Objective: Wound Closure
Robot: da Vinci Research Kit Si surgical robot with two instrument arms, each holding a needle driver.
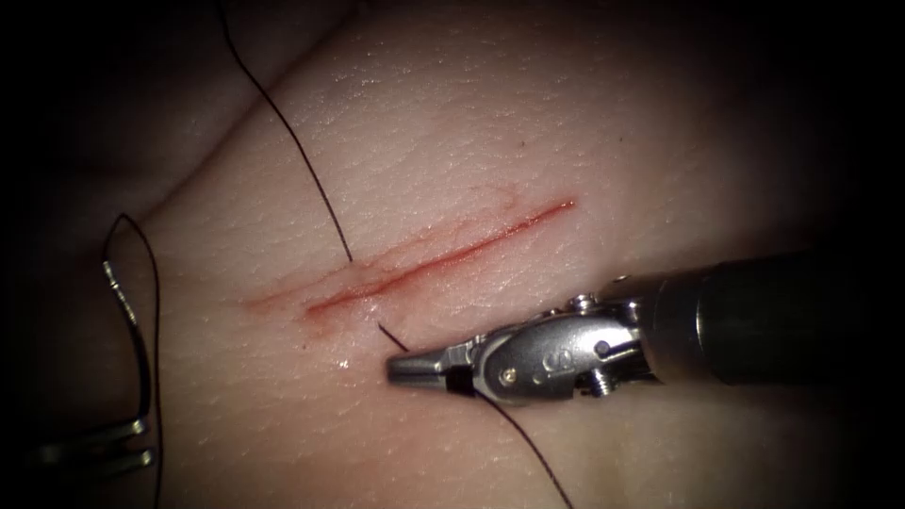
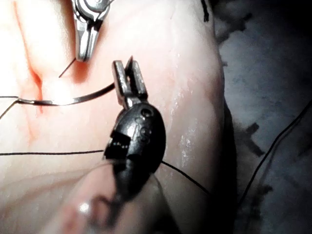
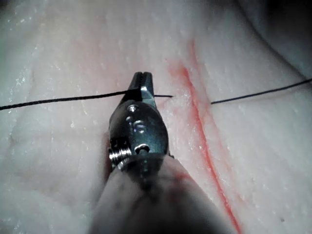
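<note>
Needle (image 1: 132, 320) lying off to the left of the cut (image 1: 424, 264), clear of the tissue (image 1: 452, 123), its curve arching upward from the left tool (image 1: 99, 452), whose 2 jaws are closing on it near 1 end; in the left wrist view the same needle (image 2: 73, 100) is running sideways from the clamped jaws of the left tool (image 2: 127, 80) out over the pale tissue (image 2: 185, 73), tip not entering it. Thread (image 1: 302, 151) is trailing from the upper edge down to the cut, passing beneath the surface there and re-emerging just to the right, where the right tool (image 1: 415, 368) is gripping it with jaws fully closed; a further length is running on past the tool toward the lower edge. Right wrist view: right tool (image 3: 143, 87) is pinching the thread (image 3: 63, 100) taut across the tissue (image 3: 58, 48), beside the cut (image 3: 204, 141), w/ the strand continuing on the far side. Red fluid (image 1: 358, 292) is lining the cut and staining its margins. A 2nd loop of thread is hanging alongside the needle at left.
</note>
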